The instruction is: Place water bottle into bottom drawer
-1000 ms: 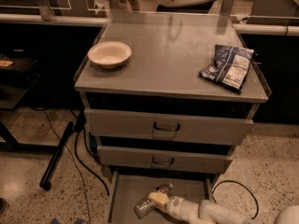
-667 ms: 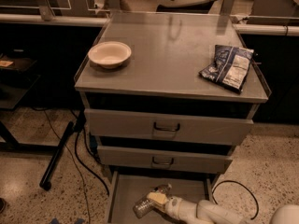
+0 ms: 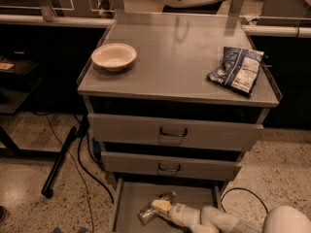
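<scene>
The bottom drawer (image 3: 131, 203) is pulled open at the foot of the grey cabinet, below the two shut upper drawers. The water bottle (image 3: 146, 213) lies tilted low inside it, its clear ribbed body pointing down-left. My gripper (image 3: 161, 207) reaches in from the lower right on a white arm and is at the bottle's middle. The bottle's cap and label do not show.
A cream bowl (image 3: 113, 56) sits at the cabinet top's left. A blue-and-white chip bag (image 3: 236, 70) lies at its right. Cables and a black pole (image 3: 59, 160) run along the floor left of the cabinet. A cable loops on the floor at the right.
</scene>
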Available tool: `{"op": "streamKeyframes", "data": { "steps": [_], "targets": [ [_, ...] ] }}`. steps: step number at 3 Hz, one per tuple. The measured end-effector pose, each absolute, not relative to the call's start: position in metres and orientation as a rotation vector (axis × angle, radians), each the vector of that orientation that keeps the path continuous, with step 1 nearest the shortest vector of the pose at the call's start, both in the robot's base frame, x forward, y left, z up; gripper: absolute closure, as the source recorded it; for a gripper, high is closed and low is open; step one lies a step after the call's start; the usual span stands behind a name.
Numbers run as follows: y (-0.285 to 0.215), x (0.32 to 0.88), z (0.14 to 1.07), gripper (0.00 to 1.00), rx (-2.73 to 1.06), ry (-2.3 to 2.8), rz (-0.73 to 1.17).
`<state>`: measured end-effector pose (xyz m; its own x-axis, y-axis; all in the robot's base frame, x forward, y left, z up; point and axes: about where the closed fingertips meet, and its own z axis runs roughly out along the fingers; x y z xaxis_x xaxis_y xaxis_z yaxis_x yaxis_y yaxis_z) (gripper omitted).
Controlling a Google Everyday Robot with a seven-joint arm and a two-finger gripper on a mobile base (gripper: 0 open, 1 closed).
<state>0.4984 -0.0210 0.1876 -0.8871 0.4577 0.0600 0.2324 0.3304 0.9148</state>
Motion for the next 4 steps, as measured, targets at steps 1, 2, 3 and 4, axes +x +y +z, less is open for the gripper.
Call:
{"op": "streamKeyframes", "data": {
  "steps": [1,2,3,4],
  "targets": [
    [-0.016,0.501,0.179,1.0,0.607,2.41,1.583],
    [-0.014,0.506,0.171,1.0,0.598,2.439,1.575],
    [-0.015,0.509,0.156,1.0,0.608,2.474,1.558],
    [-0.016,0.508,0.143,1.0,0.629,2.496,1.544]
  ]
}}
